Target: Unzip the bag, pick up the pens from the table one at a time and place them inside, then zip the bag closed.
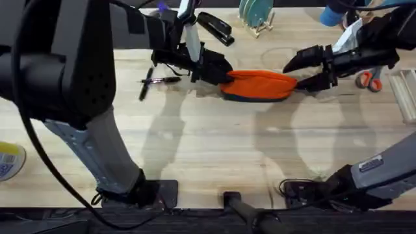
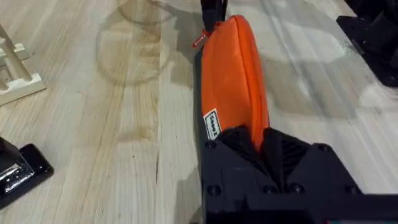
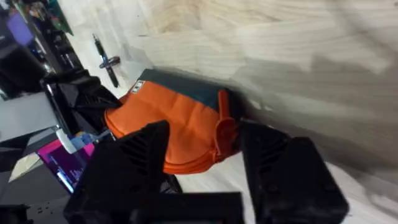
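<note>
The oblong orange fabric pouch with the dark navy lower edge (image 1: 259, 85) lies on its side on the pale plank tabletop (image 1: 208, 149), a little toward one o'clock from the table's middle. Both arms have closed in on it. The left gripper (image 1: 218, 70) is clenched on the pouch's nine o'clock end; in its wrist view the black fingers (image 2: 249, 149) pinch the orange fabric at the seam. The right gripper (image 1: 300, 70) stands released at the three o'clock end, one finger on either side of that corner, where a small orange tab (image 3: 225, 127) juts out between them. I cannot tell whether that tab is the zipper pull.

The two slim black pens (image 1: 156, 81) lie crossed at nine o'clock of the pouch, just beyond the left gripper, untouched.

So this looks like the opening step: one end pinned, the zipper not visibly open. Next, I judge, the right fingers must close on the pull and draw it along the top seam toward the left gripper while that end stays anchored.
</note>
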### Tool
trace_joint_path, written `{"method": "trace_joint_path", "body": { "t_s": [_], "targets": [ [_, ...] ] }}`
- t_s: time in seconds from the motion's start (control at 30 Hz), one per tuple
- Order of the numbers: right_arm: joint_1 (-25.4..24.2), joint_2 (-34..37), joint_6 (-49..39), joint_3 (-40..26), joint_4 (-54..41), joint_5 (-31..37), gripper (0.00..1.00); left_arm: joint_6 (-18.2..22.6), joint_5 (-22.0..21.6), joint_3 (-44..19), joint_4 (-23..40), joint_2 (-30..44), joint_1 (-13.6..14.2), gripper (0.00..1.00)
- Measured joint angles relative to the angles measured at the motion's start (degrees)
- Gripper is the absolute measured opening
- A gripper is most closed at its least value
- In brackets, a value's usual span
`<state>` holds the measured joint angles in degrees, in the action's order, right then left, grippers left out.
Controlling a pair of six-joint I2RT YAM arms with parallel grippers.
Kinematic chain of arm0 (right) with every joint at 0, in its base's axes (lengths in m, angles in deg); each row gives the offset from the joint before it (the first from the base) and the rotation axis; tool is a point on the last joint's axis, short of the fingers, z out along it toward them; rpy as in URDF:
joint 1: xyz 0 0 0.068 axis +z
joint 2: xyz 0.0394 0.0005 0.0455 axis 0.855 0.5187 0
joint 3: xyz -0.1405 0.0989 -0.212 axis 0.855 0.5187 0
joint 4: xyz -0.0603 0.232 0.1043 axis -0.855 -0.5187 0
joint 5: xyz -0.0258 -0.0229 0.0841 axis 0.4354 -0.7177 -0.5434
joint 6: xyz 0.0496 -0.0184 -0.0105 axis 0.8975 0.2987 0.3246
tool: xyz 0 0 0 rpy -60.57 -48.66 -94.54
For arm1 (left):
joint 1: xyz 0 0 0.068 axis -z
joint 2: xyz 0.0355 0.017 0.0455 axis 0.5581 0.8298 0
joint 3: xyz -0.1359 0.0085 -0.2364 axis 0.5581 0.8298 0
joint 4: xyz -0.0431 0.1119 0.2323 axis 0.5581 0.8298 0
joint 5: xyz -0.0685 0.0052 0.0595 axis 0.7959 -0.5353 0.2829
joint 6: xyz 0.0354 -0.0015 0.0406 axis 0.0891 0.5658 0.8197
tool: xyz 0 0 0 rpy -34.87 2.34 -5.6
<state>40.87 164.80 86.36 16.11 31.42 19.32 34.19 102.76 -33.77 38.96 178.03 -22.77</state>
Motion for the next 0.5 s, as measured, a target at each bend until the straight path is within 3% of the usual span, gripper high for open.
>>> {"method": "trace_joint_path", "body": {
  "t_s": [0.13,0.27,0.5],
  "targets": [
    [0.0,0.1,0.0,0.0,0.0,0.6,0.511,0.0,0.0,0.0,0.0,0.0,0.0,0.043],
    [0.0,0.1,0.0,0.0,0.2,0.9,0.193,0.0,0.0,0.0,0.0,0.0,0.0,0.043],
    [-0.2,0.1,0.0,0.0,0.4,1.6,0.034,-0.2,0.0,0.0,0.0,0.0,0.0,0.043]
  ]
}}
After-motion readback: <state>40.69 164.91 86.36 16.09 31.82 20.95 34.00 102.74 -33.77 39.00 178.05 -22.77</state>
